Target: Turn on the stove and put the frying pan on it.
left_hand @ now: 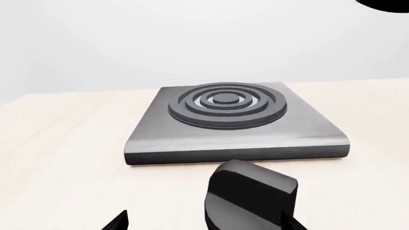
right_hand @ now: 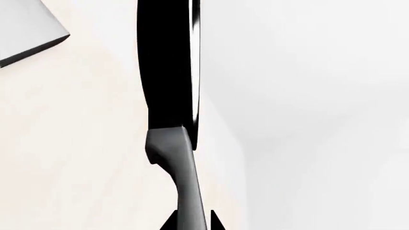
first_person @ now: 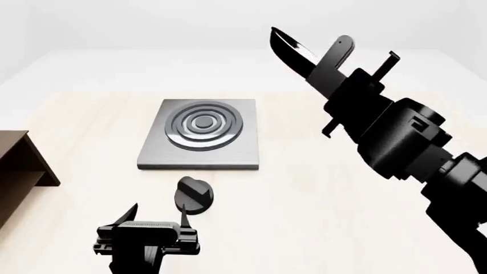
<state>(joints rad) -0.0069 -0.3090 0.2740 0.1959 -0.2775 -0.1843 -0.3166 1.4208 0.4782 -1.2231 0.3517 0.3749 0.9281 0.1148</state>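
Head view, taking the stove (first_person: 200,136) as the landmark: a brown shelf-like piece (first_person: 19,165) sits well to its left at the picture's edge. In front of the stove, the left gripper (first_person: 158,220) hangs low over the table (first_person: 320,188) with its fingers spread, and the small black knob (first_person: 193,195) lies between it and the slab's front edge, touching neither as far as I can tell. The left wrist view shows that knob (left_hand: 250,199) just ahead of the open jaws, nothing pinched. The burner rings are bare.

To the stove's right and raised well above the table, the right gripper (first_person: 335,57) is pressed together on the handle of the frying pan (first_person: 293,51), which is tipped on edge; the right wrist view shows the pan (right_hand: 167,67) edge-on with its handle running back between the fingertips.

My reading: the pan is lifted but not placed, and whether the knob has been turned cannot be told. Setting the pan down on the rings remains.
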